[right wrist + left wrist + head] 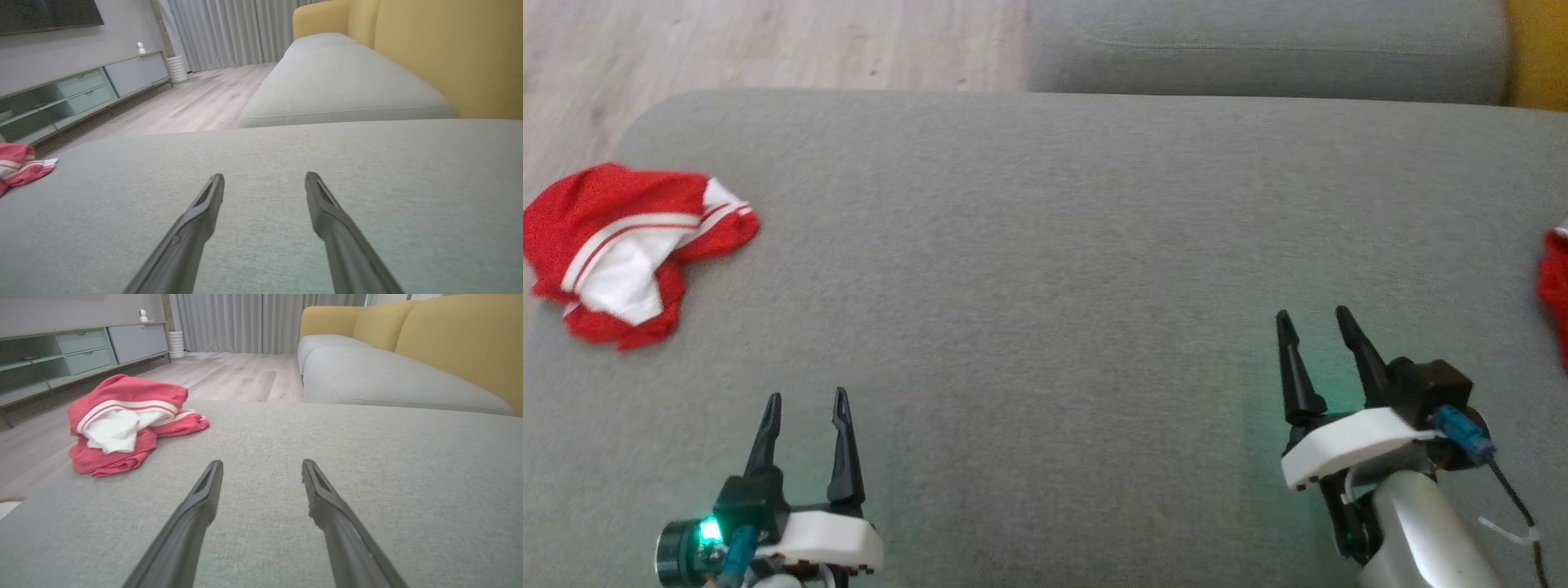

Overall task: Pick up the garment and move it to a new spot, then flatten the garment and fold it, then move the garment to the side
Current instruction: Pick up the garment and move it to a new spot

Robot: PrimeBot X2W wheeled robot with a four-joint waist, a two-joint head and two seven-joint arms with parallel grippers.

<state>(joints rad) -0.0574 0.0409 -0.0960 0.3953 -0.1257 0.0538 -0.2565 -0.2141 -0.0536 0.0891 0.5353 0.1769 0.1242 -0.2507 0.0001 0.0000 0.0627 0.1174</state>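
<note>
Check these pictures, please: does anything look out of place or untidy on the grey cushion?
Yes. The red and white garment lies crumpled in a heap at the left edge of the grey cushion, not flat. A second red cloth peeks in at the head view's right border. It is cut off, so I cannot tell what it is.

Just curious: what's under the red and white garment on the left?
The grey sofa cushion; the garment lies bunched near its left edge. Anything beneath its folds is covered.

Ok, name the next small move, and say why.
Probably reach the left gripper forward and left to the crumpled red-and-white garment: it lies bunched at the left edge of the grey fabric cushion, and that gripper is open, empty and nearer.
</note>
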